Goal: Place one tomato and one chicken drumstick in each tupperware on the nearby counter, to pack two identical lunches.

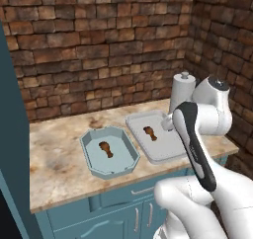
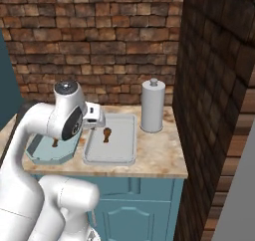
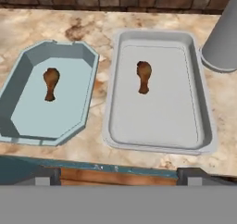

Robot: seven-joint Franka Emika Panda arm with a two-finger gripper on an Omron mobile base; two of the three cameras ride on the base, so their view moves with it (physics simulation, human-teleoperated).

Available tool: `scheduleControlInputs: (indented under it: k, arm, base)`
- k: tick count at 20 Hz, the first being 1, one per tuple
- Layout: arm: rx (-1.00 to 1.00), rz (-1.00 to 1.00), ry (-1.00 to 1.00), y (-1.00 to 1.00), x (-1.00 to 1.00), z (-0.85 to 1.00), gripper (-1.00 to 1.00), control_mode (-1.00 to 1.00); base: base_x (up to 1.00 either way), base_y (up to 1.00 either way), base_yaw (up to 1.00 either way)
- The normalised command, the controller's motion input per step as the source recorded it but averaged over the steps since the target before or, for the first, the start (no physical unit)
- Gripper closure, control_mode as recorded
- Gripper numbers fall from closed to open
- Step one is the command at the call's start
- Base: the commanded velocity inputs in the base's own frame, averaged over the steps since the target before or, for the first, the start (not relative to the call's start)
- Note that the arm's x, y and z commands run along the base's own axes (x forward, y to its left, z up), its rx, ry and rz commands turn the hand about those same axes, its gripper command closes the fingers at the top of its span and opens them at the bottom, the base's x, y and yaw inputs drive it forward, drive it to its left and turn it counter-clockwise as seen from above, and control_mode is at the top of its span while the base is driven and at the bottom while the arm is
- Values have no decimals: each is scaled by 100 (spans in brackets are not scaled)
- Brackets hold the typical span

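Note:
Two tupperware trays lie side by side on the beige marbled counter. The left tupperware is pale blue with cut-off corners and holds one chicken drumstick. One more drumstick lies in the greyer, rectangular right tupperware. My gripper hovers above the counter's front edge, over the gap between the trays, open with nothing between its fingertips. In the right base view the gripper hangs beside the right tray. The tomato is out of view.
A tall grey canister with a knobbed lid stands just behind and right of the right tray. Brick walls close the back and the right side. Teal cabinets with silver handles run under the counter. My own arm hides the counter's right front.

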Motion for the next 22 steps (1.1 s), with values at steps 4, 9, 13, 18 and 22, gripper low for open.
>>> scheduleControlInputs:
  k: [4, 9, 13, 18, 22]
  arm:
    - [-13, 3, -4, 12, -74, 66, -100, -100]
    - [-17, 3, -28, 9, -98, 13, -100, -100]
    - [-6, 0, -28, 0, -75, 0, -100, 100]
    - [0, 0, 0, 0, 0, 0, -100, 100]
    - [0, 0, 0, 0, 0, 0, -100, 100]
  base:
    - [0, 0, 0]
    - [0, 0, 0]
    - [-25, 0, 0]
    - [-100, 0, 0]
    - [-100, 0, 0]
